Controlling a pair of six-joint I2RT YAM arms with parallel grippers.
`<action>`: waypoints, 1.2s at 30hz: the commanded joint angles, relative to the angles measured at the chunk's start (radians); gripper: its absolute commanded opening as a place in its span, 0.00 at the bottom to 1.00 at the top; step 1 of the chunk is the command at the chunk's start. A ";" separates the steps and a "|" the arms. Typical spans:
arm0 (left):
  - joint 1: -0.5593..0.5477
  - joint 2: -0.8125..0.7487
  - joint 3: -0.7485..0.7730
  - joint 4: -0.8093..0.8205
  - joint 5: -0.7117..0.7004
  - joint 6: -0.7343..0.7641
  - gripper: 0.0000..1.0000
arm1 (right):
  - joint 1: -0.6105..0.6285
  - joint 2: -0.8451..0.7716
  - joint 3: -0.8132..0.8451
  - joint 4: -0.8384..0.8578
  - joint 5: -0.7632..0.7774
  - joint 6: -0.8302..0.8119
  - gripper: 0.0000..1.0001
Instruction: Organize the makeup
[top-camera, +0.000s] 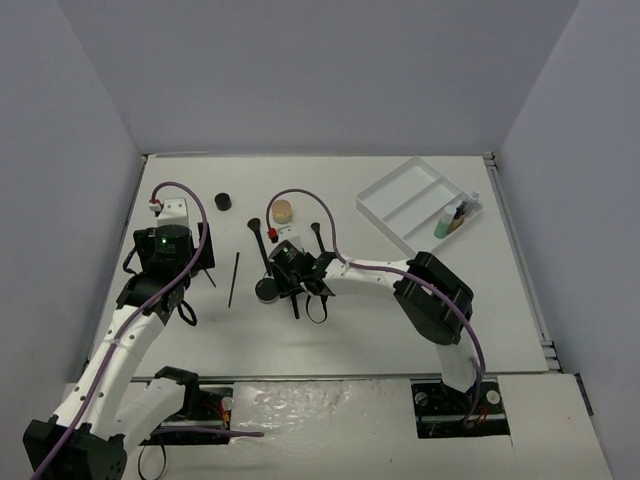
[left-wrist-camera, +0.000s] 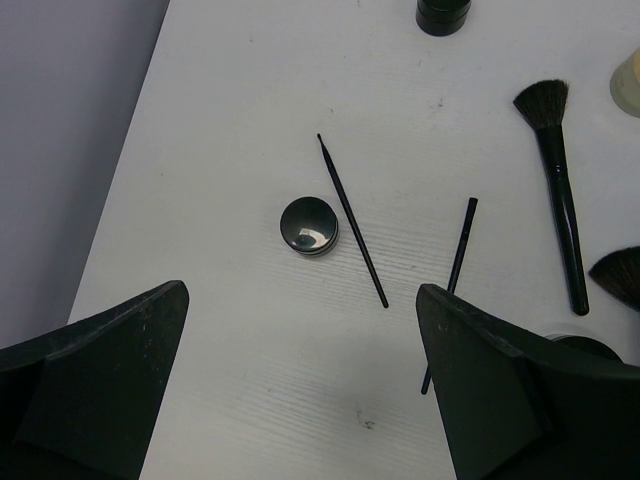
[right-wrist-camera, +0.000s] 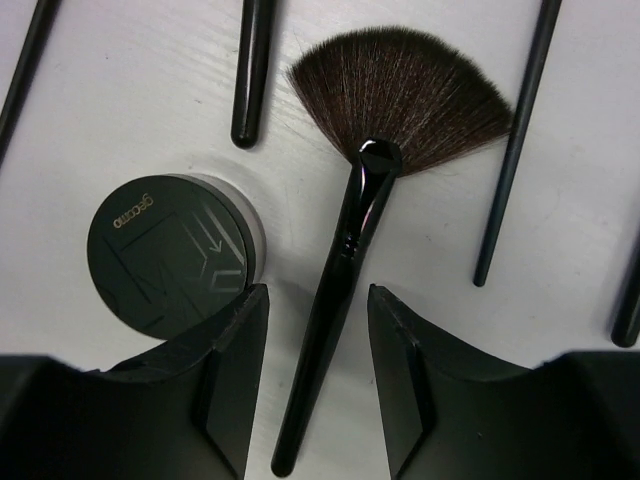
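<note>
From above, your makeup (top-camera: 267, 290) lies mostly loose on the counter (top-camera: 400, 320). A tan jar (top-camera: 283, 210) and a small black pot (top-camera: 223, 201) sit toward the far side, and a thin pencil (top-camera: 233, 280) lies between the arms. Green and tan bottles (top-camera: 452, 220) sit in the end compartment of the white tray (top-camera: 385, 195) at far right. The right pincer (top-camera: 295, 275) is low over a cluster of brushes (top-camera: 262, 240) at the centre. In your left wrist view, the left pincer (left-wrist-camera: 302, 288) hangs spread wide with nothing between its fingers. A shiny round pot (left-wrist-camera: 309, 227) lies just ahead of it, beside a thin liner brush (left-wrist-camera: 352, 220). In your right wrist view, the right pincer's fingers straddle the handle of the fan brush (right-wrist-camera: 400, 90), drawn in but with a gap showing on each side. A black-lidded pot (right-wrist-camera: 165, 255) sits just beside one finger.
</note>
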 joint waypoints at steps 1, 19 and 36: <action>-0.005 0.007 0.023 0.049 -0.018 0.005 0.97 | -0.001 0.029 0.039 0.052 0.039 0.004 0.39; -0.005 -0.002 0.026 0.051 -0.014 0.006 0.97 | -0.010 -0.176 0.011 0.066 0.093 -0.048 0.00; -0.006 -0.014 0.026 0.051 -0.011 0.005 0.97 | -0.541 -0.342 -0.024 0.066 0.362 0.197 0.00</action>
